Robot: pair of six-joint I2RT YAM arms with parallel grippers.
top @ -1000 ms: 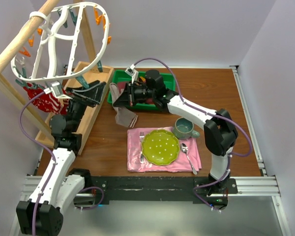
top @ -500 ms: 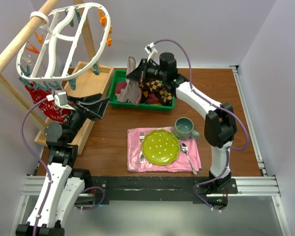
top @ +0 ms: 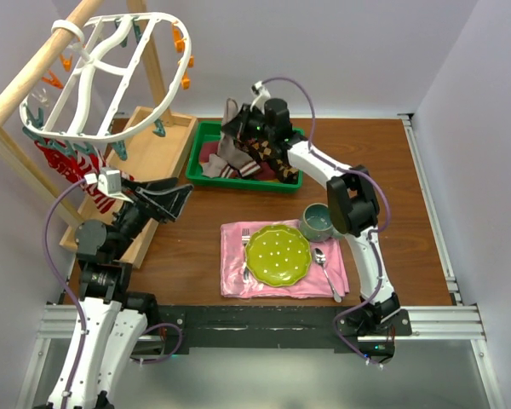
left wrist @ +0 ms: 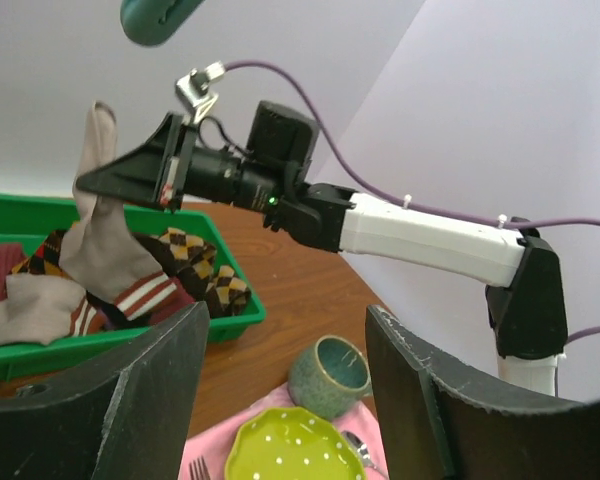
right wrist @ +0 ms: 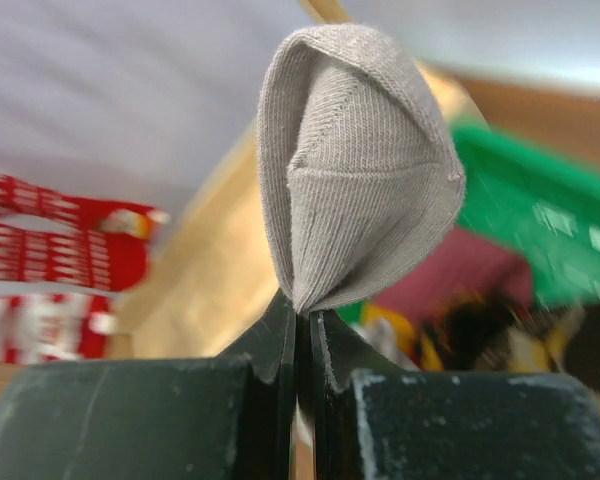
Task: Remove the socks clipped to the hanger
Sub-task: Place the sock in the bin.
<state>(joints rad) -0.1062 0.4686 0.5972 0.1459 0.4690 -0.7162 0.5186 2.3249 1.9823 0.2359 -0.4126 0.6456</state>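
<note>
The white oval hanger [top: 111, 77] hangs from the wooden pole at the upper left, orange and teal clips along its rim. A red-and-white striped sock [top: 64, 158] is still clipped under its lower left edge. My right gripper [top: 236, 128] [right wrist: 303, 318] is shut on the toe of a grey sock [right wrist: 360, 170] [left wrist: 100, 240], which hangs down into the green bin [top: 294, 181]. An argyle sock [top: 268, 153] and a maroon sock [top: 209, 152] lie in that bin. My left gripper [top: 175, 200] [left wrist: 285, 315] is open and empty, below and right of the hanger, facing the bin.
A wooden rack [top: 153, 170] with its pole [top: 34, 72] fills the left side. In front of the bin lies a pink napkin [top: 234, 281] with a green plate [top: 278, 254], a fork, a spoon and a teal mug [top: 319, 221].
My right gripper has carried the grey sock back from in front of the bin and lowered it over the bin. My left gripper has drawn back from the hanger, which has swung slightly.
</note>
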